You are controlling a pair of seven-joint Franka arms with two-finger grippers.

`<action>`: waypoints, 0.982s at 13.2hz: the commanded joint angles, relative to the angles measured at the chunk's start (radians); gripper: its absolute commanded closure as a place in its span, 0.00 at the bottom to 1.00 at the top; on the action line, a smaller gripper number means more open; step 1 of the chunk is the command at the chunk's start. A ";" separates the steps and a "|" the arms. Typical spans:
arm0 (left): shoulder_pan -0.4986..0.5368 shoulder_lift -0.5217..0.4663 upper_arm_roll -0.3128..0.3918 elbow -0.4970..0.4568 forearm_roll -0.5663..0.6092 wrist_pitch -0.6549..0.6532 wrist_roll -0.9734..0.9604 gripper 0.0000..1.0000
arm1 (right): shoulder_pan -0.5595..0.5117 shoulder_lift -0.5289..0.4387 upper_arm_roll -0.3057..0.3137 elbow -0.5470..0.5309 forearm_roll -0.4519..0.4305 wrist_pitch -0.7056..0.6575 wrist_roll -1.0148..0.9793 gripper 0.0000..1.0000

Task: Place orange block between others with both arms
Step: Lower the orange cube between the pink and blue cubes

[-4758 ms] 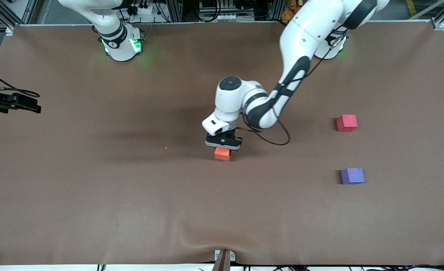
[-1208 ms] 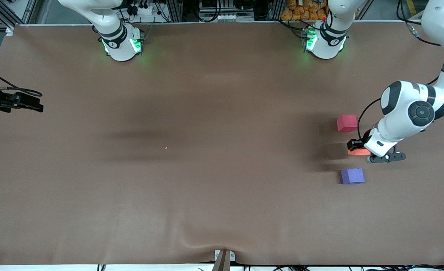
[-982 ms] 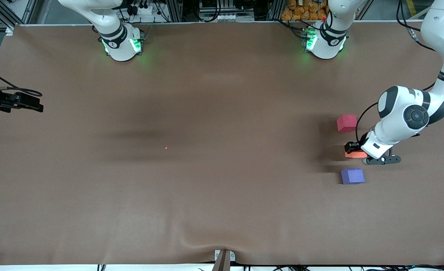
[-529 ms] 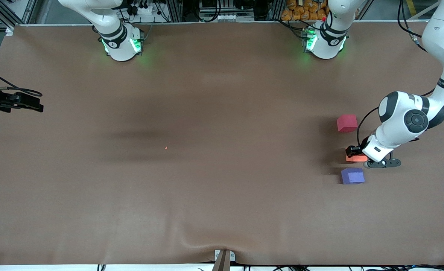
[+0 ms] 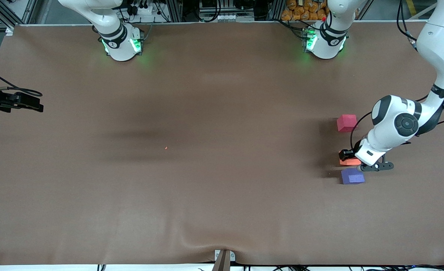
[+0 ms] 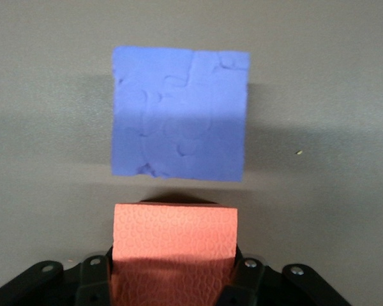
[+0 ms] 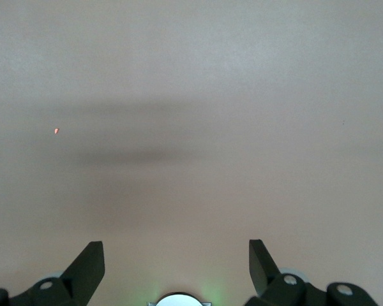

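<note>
Orange block (image 5: 349, 162): a small, bright orange cube with a matte, foam-like skin; the left wrist view shows a fine pebbled, scale-like pattern pressed into its face (image 6: 174, 245), with crisp square edges and its lower part in shadow between the fingers. It is clamped in the left gripper (image 5: 352, 158), whose fingers are closed tight on its two sides, low over the table (image 5: 222, 210) toward the left arm's end. The block sits in the gap between the two other cubes, close to the purple cube (image 5: 352, 175) and well short of the red cube (image 5: 346, 123), which lies farther from the front camera. In the left wrist view only a narrow strip of table and a dark shadow line separate the orange block from the purple cube (image 6: 180, 113), so the two are just beside each other and apart. The purple cube is the same size, matte, with shallow puzzle-like creases across its top. Whether the orange block touches the table I cannot tell. The right gripper (image 7: 177, 264) waits with its fingers spread wide and nothing between them, over bare brown table that carries one tiny orange speck (image 7: 56, 131).
</note>
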 commanded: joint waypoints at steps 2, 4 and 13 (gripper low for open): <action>0.004 0.016 0.003 0.014 0.053 0.007 -0.028 1.00 | -0.012 -0.022 0.009 -0.014 0.002 -0.005 -0.001 0.00; 0.010 0.016 0.005 0.009 0.058 0.007 -0.028 1.00 | -0.013 -0.022 0.007 -0.014 0.002 -0.005 -0.001 0.00; 0.012 0.005 0.006 -0.034 0.058 0.006 -0.087 1.00 | -0.012 -0.023 0.009 -0.014 0.002 -0.005 -0.001 0.00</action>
